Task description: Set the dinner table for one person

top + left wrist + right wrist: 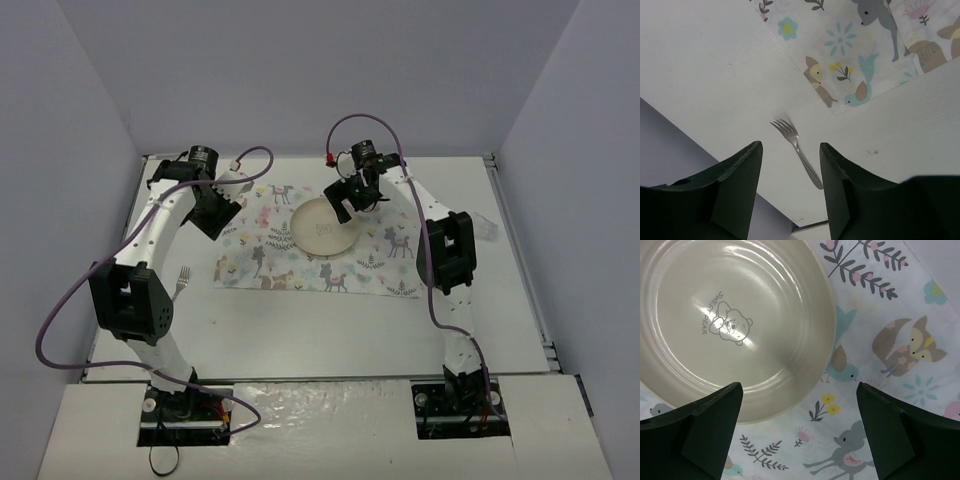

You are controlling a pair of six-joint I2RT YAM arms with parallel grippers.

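The white dinner table carries an animal-print placemat, and a cream plate with a bear print lies on the mat. A metal fork lies on bare table left of the mat. My left gripper hovers near the mat's far left corner. It is open with nothing between its fingers, and the left wrist view shows the fork on the table in the gap of the left gripper. My right gripper stands wide open over the plate's rim, holding nothing. In the top view the right gripper is above the plate's far right edge.
Grey walls enclose the table on the left, back and right. The table's left edge runs close to the fork. Purple cables loop off both arms.
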